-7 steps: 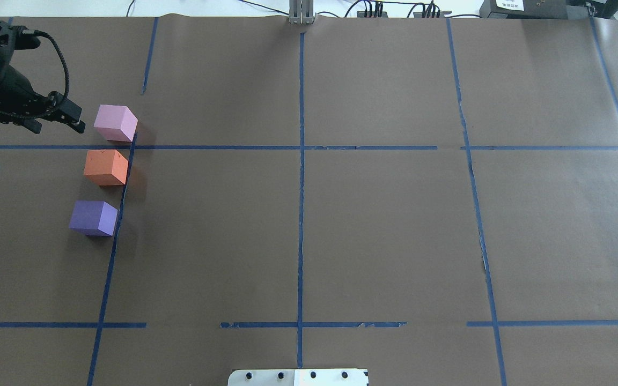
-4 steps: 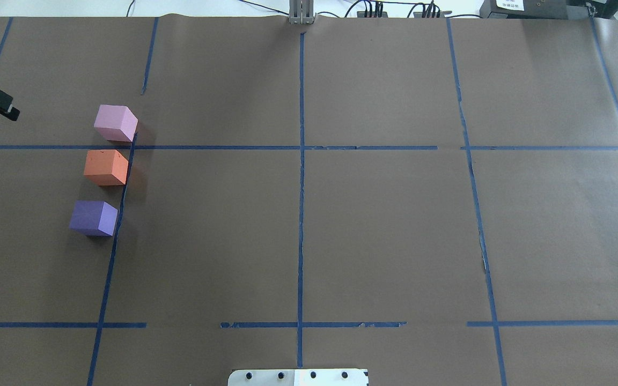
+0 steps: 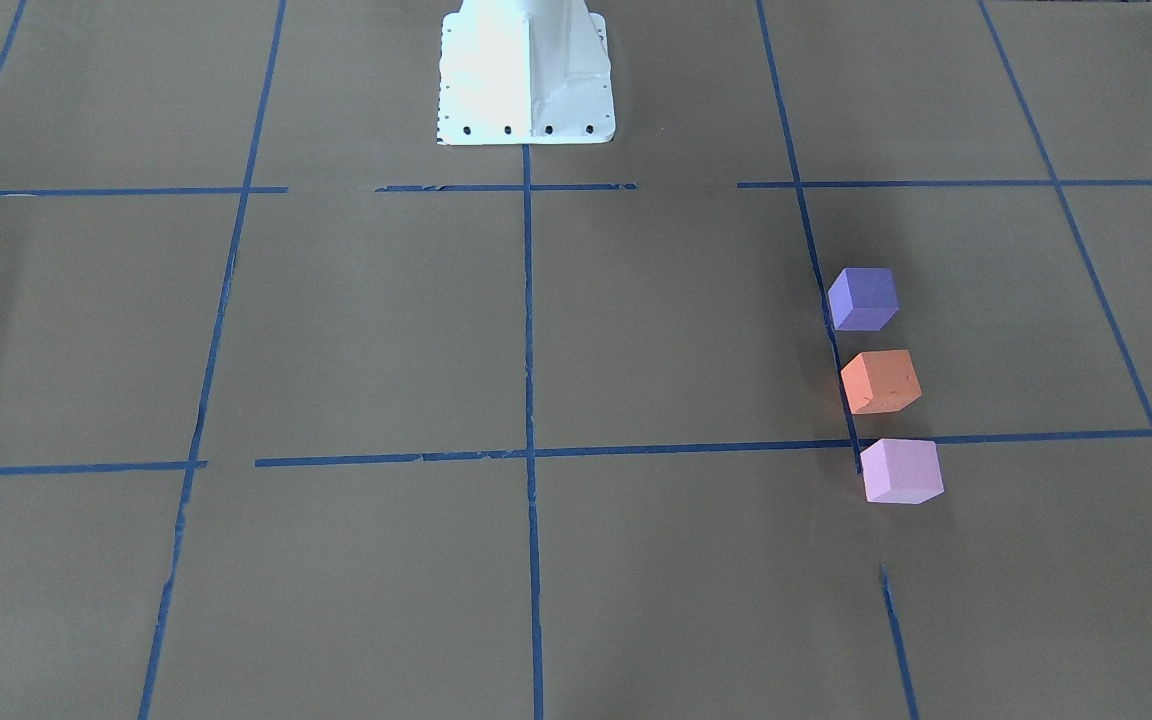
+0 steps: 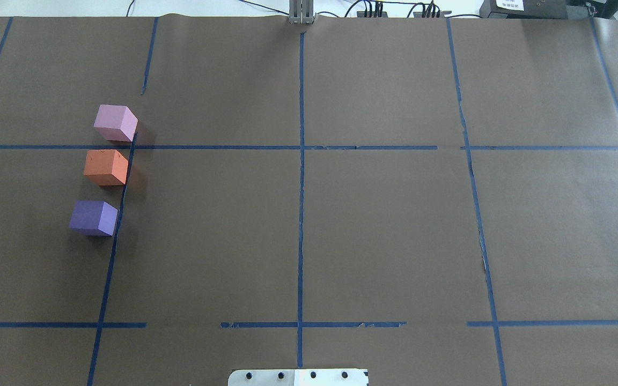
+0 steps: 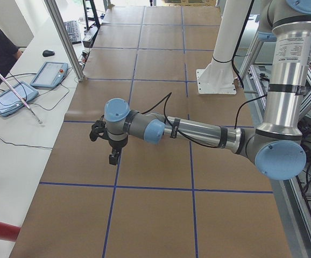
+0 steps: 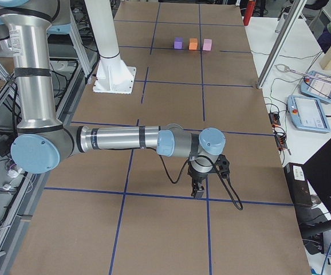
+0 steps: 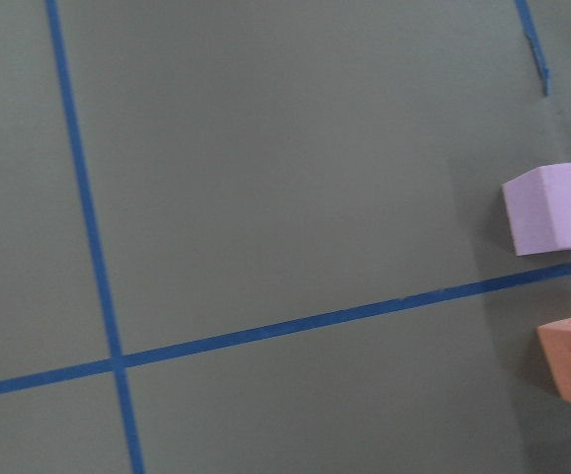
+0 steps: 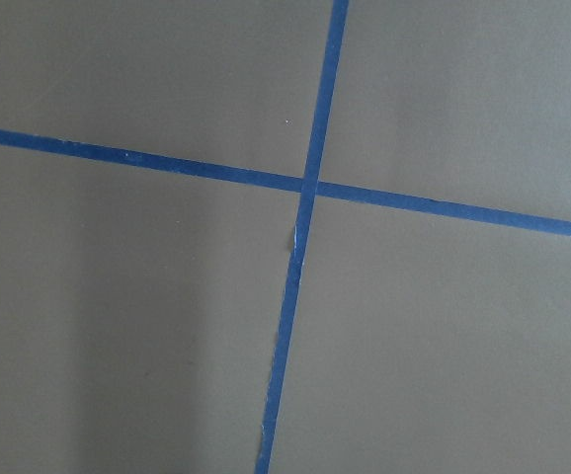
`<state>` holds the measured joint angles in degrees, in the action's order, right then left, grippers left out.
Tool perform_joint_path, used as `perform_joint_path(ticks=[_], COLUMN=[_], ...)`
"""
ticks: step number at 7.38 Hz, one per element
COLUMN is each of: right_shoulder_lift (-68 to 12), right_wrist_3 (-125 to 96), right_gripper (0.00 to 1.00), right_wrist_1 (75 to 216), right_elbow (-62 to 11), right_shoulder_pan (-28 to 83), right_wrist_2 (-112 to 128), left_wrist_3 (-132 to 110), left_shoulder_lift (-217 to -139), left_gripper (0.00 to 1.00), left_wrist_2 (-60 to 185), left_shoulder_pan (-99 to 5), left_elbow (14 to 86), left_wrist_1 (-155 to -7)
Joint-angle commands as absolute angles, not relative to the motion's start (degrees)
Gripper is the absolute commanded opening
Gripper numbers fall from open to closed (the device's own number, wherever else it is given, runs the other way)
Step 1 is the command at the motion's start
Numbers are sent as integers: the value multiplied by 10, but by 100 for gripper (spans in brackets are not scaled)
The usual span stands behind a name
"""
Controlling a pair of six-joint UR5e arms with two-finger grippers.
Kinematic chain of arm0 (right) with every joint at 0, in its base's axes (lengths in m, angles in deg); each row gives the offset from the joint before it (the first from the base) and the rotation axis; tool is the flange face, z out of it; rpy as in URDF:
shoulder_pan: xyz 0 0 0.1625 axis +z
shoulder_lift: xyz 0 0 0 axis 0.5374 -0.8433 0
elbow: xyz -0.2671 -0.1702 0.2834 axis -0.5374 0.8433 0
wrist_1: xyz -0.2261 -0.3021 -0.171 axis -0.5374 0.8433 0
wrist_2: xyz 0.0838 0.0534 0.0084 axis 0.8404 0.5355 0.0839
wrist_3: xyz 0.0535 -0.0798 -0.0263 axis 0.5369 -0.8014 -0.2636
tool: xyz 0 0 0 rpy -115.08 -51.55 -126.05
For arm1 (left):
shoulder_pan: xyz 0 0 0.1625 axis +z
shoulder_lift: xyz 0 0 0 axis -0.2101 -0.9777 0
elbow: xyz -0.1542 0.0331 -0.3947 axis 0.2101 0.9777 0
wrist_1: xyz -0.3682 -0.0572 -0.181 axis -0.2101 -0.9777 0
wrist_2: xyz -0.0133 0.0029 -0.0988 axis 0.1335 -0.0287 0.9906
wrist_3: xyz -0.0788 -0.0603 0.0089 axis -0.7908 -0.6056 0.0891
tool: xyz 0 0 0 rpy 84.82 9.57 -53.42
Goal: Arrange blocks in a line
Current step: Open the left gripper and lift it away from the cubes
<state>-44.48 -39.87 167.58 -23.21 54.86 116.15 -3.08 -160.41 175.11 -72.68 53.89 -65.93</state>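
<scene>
Three blocks already stand in a row, so the step in hand looks like drawing clear without disturbing it. On the paper-covered table (image 4: 373,225), the left arm (image 5: 198,131) stretches high over the surface. The right arm (image 6: 119,138) does the same, well apart from the row. The row sits on the robot's left side: pale pink block (image 4: 115,123) farthest from the base, orange block (image 4: 105,167) in the middle, purple block (image 4: 93,217) nearest, each just beside a slanting tape line (image 4: 121,198) and none touching. The left gripper (image 5: 114,156) and right gripper (image 6: 199,189) show only from the side, so I cannot tell how wide either claw stands. Any move should lift first, then travel away from the light cubes. The purple-to-orange gap looks slightly wider, but closing it hardly seems worth the risk.
</scene>
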Motion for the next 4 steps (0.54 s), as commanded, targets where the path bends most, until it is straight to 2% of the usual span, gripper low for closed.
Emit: perform_joint_path(ticks=[1,4], right_shoulder_lift=[-445,-445], right_wrist_3=[-399,-399], right_gripper=[100,100], right_wrist_1=[1676,1676], right_elbow=[-232,-232], right_shoulder_pan=[549,549], right_wrist_2=[1161,1161], left_wrist_3=[-24,-13], left_shoulder_lift=[-1556,-1545], left_gripper=[100,100], left_wrist_2=[1760,1796], left_shoulder_pan=[-736,-750], left_elbow=[518,492], left_wrist_1=[-693,-717])
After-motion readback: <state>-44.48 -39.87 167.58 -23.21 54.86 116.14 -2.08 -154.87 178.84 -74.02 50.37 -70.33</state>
